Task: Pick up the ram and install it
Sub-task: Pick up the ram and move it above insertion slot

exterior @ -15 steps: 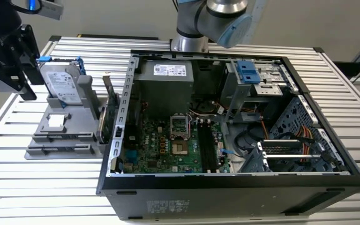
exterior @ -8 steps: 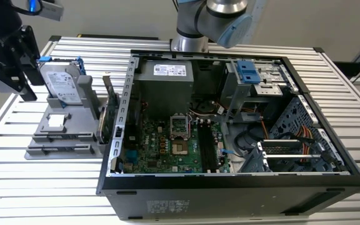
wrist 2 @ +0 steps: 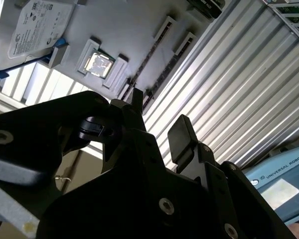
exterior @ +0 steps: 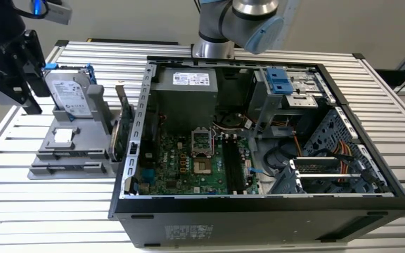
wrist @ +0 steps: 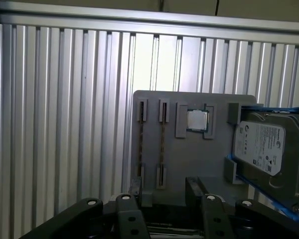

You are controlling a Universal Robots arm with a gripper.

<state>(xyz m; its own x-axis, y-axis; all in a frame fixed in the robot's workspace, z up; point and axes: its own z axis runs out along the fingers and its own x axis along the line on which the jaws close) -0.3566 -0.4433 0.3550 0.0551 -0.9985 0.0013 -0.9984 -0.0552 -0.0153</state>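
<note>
Gripper [wrist: 164,191] fingers [wrist: 195,189] are spread apart with nothing between them. It hangs over one edge of the gray holder [wrist: 184,159] on the slatted table [wrist: 65,124], in line with the slots. The ram [wrist: 162,149] is probably the thin dark strip edge-on in a holder slot, with a second strip beside it; hard to be sure. A CPU chip [wrist: 197,119] sits next to them, and a hard drive [wrist: 264,149] with a white printed label is just beside that. The open computer case [exterior: 259,203] lies to the exterior view's right of the holder, with a white sticker [exterior: 190,79] on its power supply [exterior: 185,100].
</note>
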